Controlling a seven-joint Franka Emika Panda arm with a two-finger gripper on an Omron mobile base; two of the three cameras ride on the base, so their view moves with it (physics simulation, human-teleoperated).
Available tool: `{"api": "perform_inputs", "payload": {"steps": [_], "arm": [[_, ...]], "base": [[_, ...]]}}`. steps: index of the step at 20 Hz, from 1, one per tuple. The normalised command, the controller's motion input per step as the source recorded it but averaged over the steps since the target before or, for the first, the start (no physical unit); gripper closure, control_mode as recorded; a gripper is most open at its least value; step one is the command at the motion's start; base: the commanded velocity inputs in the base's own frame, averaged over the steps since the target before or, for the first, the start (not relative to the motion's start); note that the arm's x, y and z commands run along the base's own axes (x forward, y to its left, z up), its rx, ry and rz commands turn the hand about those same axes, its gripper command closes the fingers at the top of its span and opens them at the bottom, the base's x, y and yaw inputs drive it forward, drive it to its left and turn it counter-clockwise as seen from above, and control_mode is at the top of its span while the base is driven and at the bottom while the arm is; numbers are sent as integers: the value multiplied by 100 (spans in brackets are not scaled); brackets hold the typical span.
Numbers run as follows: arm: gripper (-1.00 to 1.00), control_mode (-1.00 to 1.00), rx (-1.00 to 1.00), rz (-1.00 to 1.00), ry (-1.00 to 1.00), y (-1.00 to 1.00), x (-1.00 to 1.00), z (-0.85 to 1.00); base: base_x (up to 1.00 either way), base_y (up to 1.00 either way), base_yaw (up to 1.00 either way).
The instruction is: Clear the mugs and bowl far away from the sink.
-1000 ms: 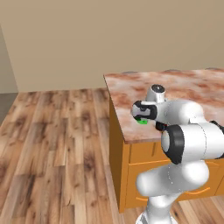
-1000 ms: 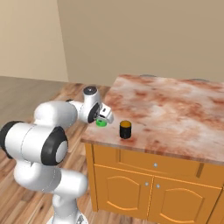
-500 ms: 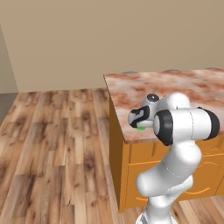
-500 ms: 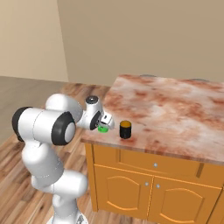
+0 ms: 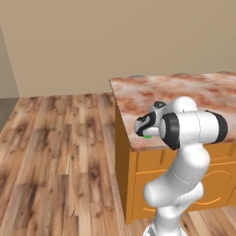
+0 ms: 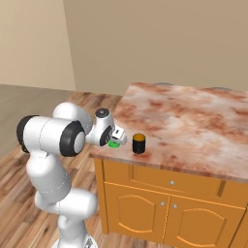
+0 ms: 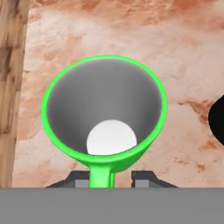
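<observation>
The green mug [image 7: 105, 98] stands upright on the marble counter [image 6: 193, 116], close to its near left corner, and shows as a green patch under the hand [image 5: 147, 136] [image 6: 114, 143]. My gripper [image 7: 111, 178] [image 6: 116, 138] [image 5: 144, 128] is straight above it. The mug's handle rises between the two fingertips [image 7: 142, 177], with a gap on the right side, so the jaws stand slightly open around it. The black mug [image 6: 139, 143] stands a short way to the right, its dark edge [image 7: 218, 120] showing in the hand view. The bowl and the sink are out of view.
The counter's left edge [image 7: 19, 87] runs close beside the green mug, with wooden floor [image 5: 60, 138] below. Orange cabinet doors and a drawer [image 6: 169, 193] sit under the counter. The marble stretches away to the right and back.
The hand has come down a little with the green mug to the counter. The jaws have parted from the handle. The elbow has swung.
</observation>
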Motion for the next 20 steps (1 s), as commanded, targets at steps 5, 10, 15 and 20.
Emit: {"api": "perform_inputs", "payload": {"steps": [5,10,15,20], "arm": [[-100,-100,0,0,-3,0,-3,25],[-100,-100,0,0,-10,2,-50,54],[-100,-100,0,0,-15,12,-78,77],[-100,-100,-2,-1,-10,18,-71,86]], "base": [[0,0,0],[0,0,0],[0,0,0],[0,0,0]]}}
